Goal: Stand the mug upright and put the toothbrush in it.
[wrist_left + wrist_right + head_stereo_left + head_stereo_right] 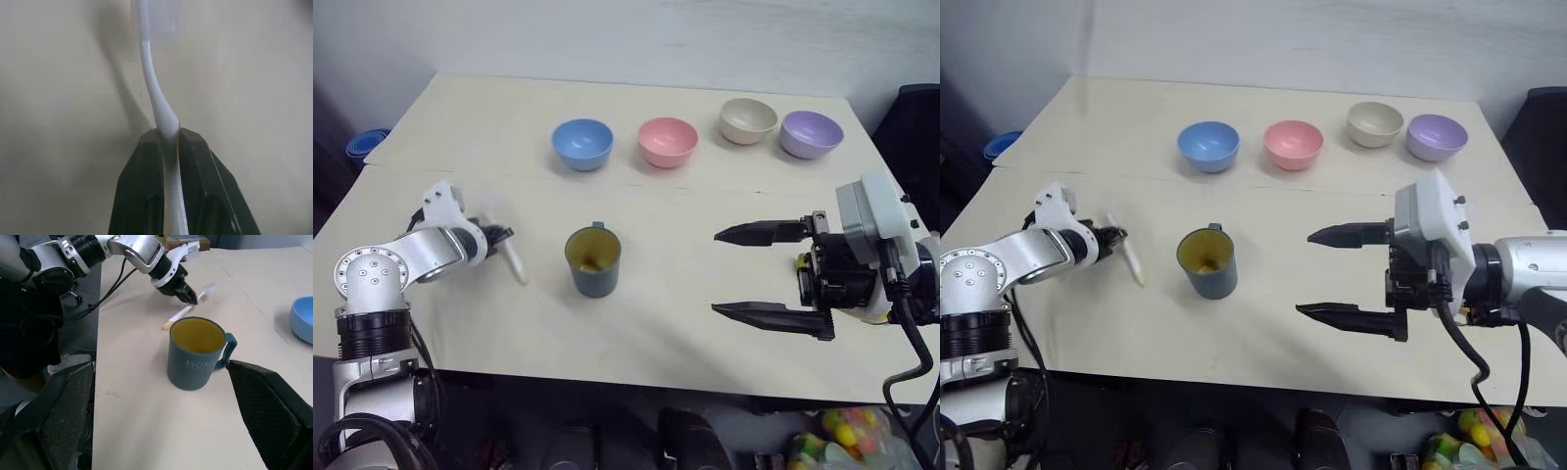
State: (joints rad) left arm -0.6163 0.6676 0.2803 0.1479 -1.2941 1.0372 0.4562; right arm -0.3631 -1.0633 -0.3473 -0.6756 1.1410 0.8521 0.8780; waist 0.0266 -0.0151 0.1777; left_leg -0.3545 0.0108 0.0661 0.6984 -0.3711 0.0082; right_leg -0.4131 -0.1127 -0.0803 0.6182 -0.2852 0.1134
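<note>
Gripping the slim white toothbrush (159,105), the left gripper (499,236) has its two black wedge-shaped fingers pressed together on the handle, at the left of a pale, smooth table (656,323).

Its glossy plastic handle curves out past the fingertips, its far tip slanting down toward the tabletop just left of the mug (593,261). That mug stands upright near the table's middle: a matte teal-blue cylinder with a small side handle, a yellowish inside and faint raised lettering on its wall. To its right, the right gripper (762,274) hangs over the table with its long, tapered black fingers spread wide apart and empty. Along the far side sit four smooth round bowls in a row: blue bowl (581,144), pink bowl (667,142), cream bowl (748,120) and lilac bowl (811,134).
</note>
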